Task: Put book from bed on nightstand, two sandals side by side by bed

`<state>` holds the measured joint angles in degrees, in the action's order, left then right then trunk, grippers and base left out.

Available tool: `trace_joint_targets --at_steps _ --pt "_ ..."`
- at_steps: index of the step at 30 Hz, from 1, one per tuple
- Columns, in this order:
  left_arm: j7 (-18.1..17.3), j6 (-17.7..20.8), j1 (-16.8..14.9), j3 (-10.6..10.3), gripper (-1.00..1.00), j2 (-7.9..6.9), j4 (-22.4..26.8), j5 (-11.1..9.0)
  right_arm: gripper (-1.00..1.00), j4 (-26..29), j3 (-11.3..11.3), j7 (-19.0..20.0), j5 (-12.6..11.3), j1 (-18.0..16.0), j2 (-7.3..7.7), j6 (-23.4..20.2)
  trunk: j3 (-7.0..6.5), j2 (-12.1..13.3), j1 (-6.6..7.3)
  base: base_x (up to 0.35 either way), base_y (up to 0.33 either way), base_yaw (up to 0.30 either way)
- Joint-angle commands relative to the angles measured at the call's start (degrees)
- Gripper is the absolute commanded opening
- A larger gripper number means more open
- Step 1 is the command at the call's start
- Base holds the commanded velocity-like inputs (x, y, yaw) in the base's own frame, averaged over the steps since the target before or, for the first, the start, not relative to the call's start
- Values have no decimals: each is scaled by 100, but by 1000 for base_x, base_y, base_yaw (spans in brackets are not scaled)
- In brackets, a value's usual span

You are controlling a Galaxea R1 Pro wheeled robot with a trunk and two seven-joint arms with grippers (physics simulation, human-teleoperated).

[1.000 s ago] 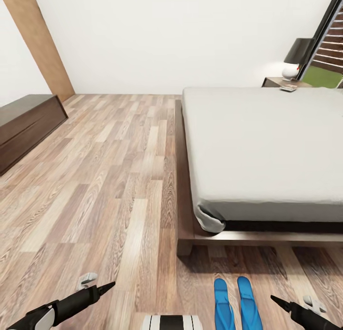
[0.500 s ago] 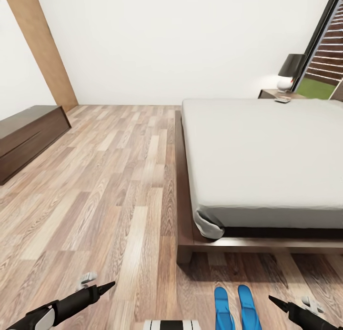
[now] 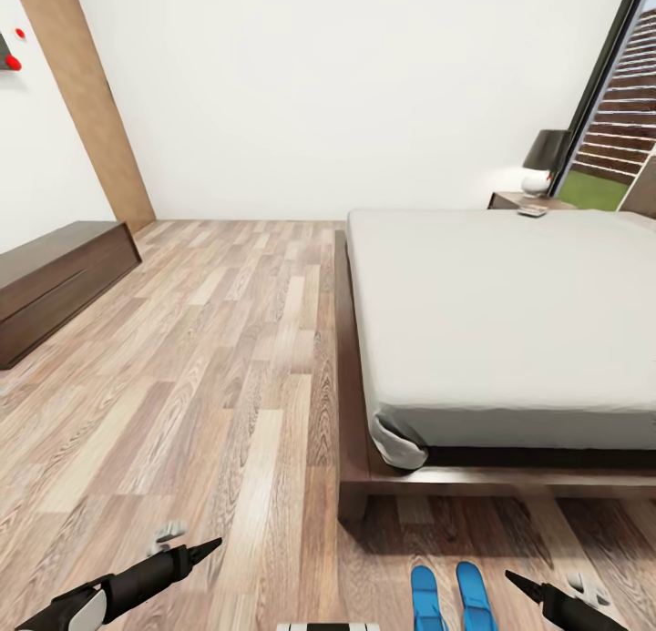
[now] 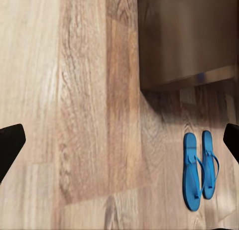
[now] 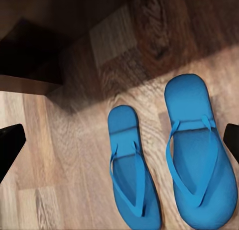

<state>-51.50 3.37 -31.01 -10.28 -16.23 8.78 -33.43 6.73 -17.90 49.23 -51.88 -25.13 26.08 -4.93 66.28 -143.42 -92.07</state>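
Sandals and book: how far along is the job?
Half done, by the look of it: the sandals lie side by side on the floor at the bed's foot. The mattress is bare but for a small flat object on its far edge, too small to confirm as the book. In hand: nothing; left end effector and right end effector are open. Left: verify the book.

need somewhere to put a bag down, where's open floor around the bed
Widest bare patch: the wood-plank floor between the bed's long side and the dresser. At the bed's foot it is tighter: the blue sandals lie there, and the right tool hangs beside them.
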Motion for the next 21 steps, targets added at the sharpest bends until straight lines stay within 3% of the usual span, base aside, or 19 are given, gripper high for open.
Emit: trace_joint_targets --at_steps 1,9,14,17,21 --pt "-12 34 -2 -44 100 -3 1 -59 100 2 -29 16 -59 -2 3 -52 -18 0 4 0 0 0" --pt "-10 33 -2 -44 100 3 1 -59 100 -4 -36 10 -59 -1 -31 -52 -195 10 24 0 0 0" --pt "179 32 -2 -52 100 57 1 -53 100 -14 -41 -25 -47 -1 -306 -45 -306 17 37 0 0 0" --pt "833 -37 -2 -53 100 309 1 -47 100 -83 -45 -285 -39 -1 -665 -44 -364 99 84 0 0 0" --pt "1742 -449 4 -57 100 700 -110 -36 100 -168 -58 -857 -31 -1 -948 -43 -436 260 172 0 0 0"
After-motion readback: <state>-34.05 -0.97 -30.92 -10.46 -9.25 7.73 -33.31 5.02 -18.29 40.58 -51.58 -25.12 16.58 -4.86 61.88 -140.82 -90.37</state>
